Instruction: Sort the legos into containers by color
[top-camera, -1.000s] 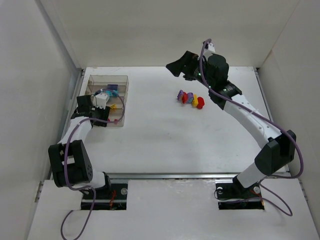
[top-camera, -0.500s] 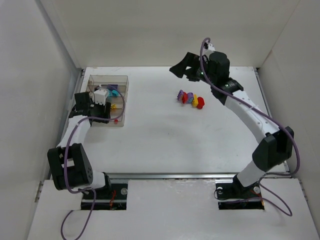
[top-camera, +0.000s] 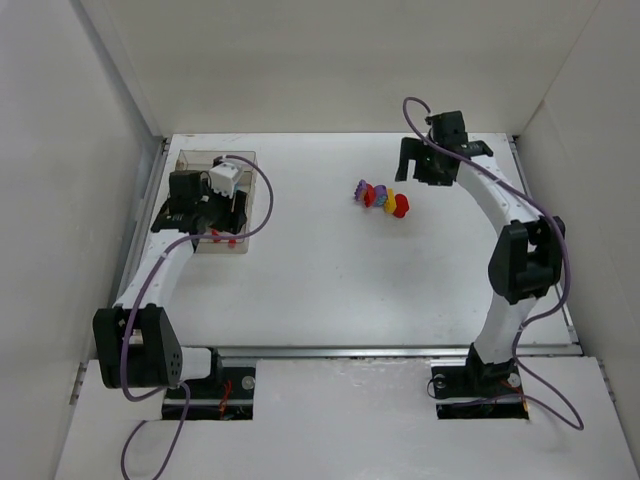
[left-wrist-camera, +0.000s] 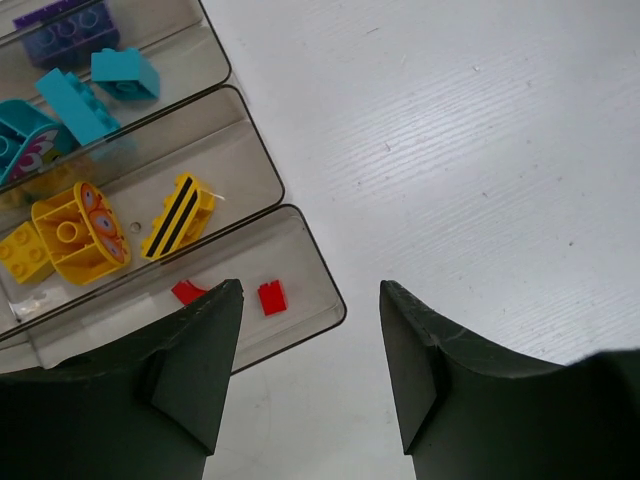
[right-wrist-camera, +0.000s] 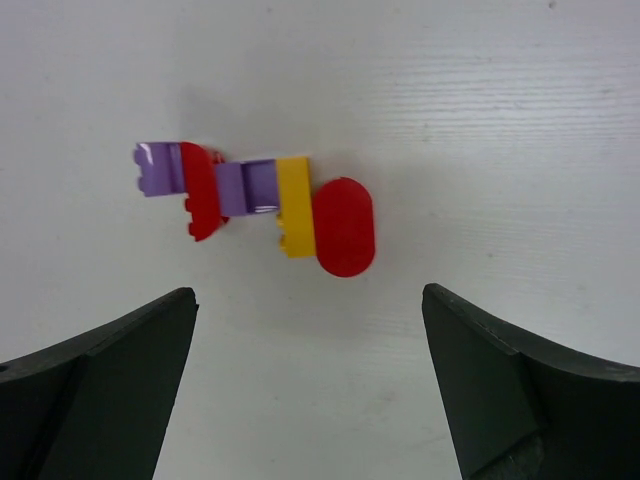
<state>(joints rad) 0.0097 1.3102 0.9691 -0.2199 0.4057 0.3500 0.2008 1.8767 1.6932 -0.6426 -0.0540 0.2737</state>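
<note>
Lego cluster (right-wrist-camera: 255, 205) (purple, red, yellow, snapped together) sits on the table (right-wrist-camera: 500, 100), well apart from the tray (left-wrist-camera: 235, 150). Right gripper (right-wrist-camera: 307, 293) hangs over it, jaws wide, empty. Left gripper (left-wrist-camera: 310, 290) is part open, empty, over the tray's corner. Compartments in order: purple brick (left-wrist-camera: 70, 35), cyan bricks (left-wrist-camera: 125, 75), yellow bricks (left-wrist-camera: 75, 230), two red pieces (left-wrist-camera: 272, 297).

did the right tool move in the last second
Yes. In the top view the right tool swung rightward: it was beyond the left end of the unmoved brick cluster, and now sits past its right end.
</note>
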